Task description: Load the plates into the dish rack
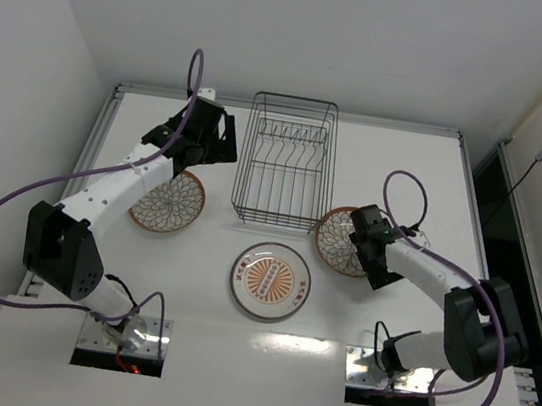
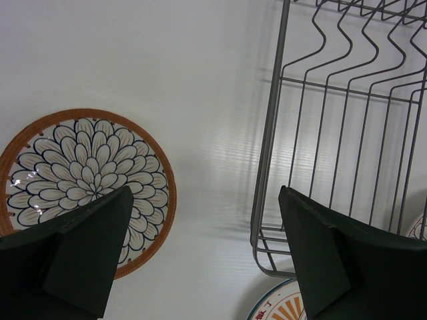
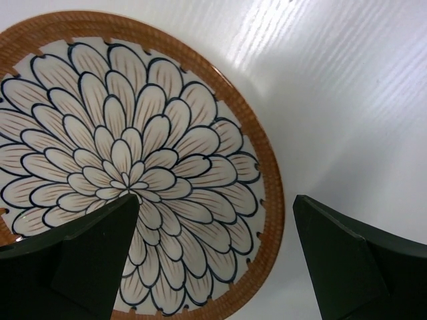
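Seeing both jaws spread wide and empty, I find the left gripper point(image 2: 203, 200) over the table point(image 2: 167, 67) between one floral plate point(image 2: 87, 173) and the dish rack point(image 2: 273, 133), the right gripper point(image 3: 217, 200) above the second floral plate point(image 3: 127, 160). The orange-centred plate point(image 1: 271, 281) lies flat near the rack.

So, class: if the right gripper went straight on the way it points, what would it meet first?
Probably the brown-rimmed plate, near its rim: the open right gripper points down onto it. Height above is unclear.
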`<act>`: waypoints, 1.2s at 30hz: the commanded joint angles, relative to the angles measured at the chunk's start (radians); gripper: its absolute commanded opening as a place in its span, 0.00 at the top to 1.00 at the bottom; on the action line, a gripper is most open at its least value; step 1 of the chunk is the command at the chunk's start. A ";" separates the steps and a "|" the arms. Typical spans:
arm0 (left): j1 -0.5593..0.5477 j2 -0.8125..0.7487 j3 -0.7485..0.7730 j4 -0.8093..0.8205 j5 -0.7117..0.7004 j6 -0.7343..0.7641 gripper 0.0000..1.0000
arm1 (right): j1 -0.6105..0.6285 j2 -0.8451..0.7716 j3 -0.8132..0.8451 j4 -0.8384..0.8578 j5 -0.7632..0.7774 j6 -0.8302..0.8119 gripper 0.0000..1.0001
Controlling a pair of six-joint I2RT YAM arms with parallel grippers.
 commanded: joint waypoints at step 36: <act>0.005 -0.001 0.018 0.018 -0.021 0.003 0.10 | -0.241 0.100 0.096 0.227 -0.194 -0.205 0.00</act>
